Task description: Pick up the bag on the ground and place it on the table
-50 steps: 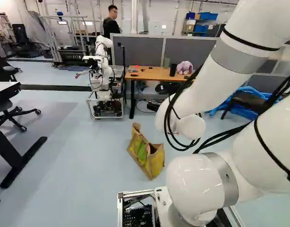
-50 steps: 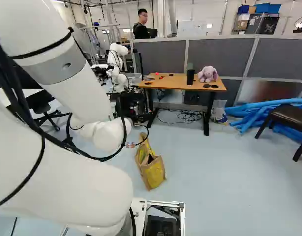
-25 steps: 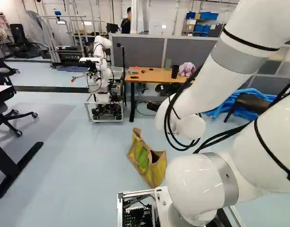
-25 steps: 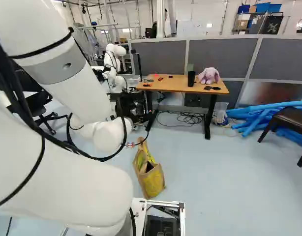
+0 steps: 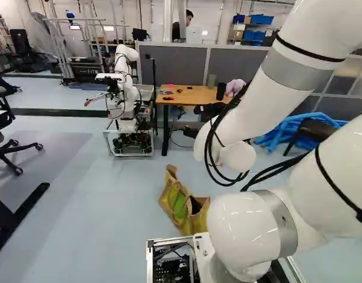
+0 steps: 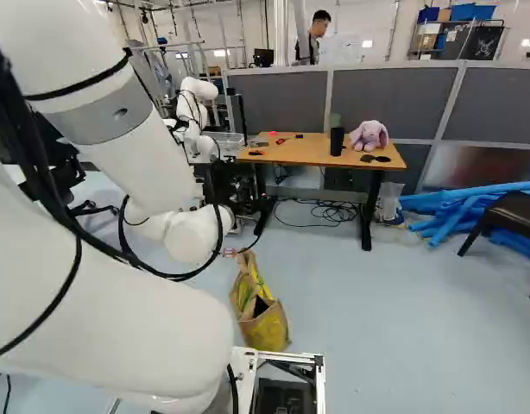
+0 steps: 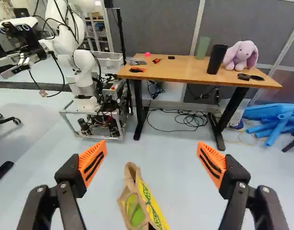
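low in the wrist view, the bag [image 5: 180,206] is seen ahead of the gripper [image 7: 152,145], framed between wide-spread fingers.

The gripper [image 5: 191,120] has its fingers [image 7: 92,163] spread, with the bag [image 7: 155,207] low ahead in the gap, nearer the left one; there is room between it and the right one. Farther ahead the desk [image 7: 180,68] bars the way, cables [image 7: 190,118] underneath. Another robot [image 5: 130,100] blocks ahead-left, blue tubes [image 7: 274,112] ahead-right.
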`<state>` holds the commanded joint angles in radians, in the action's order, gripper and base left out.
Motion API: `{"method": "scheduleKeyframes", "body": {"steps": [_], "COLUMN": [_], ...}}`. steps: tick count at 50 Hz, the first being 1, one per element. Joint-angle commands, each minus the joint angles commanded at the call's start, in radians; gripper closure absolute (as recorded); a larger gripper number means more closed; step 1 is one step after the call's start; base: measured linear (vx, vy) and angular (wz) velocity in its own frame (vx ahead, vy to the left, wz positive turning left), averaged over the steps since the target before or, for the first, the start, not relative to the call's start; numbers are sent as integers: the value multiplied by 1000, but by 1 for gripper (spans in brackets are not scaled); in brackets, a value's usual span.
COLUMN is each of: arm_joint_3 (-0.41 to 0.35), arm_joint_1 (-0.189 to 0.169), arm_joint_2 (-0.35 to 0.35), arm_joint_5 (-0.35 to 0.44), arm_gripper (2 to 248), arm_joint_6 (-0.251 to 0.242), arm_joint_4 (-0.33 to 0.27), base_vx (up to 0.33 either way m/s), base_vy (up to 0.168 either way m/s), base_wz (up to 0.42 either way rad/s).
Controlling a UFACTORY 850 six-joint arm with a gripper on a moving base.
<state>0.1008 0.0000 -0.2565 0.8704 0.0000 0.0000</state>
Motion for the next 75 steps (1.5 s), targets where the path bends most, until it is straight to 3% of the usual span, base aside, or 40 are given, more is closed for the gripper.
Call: {"method": "scheduleKeyframes", "body": {"steps": [14,32,75], "arm_joint_3": [33,122,352], "arm_joint_1": [0,9,31], "arm_joint_2": [38,136,362], "arm_joint_5": [-10,-87,-388], "arm_gripper": [3,3,3], "arm_joint_6": [0,0,0], "arm_joint_4": [-5,-46,-193], "base_vx": [-10,0,0], "base_vy": [0,0,0], "base_wz": [1,0,0]}}
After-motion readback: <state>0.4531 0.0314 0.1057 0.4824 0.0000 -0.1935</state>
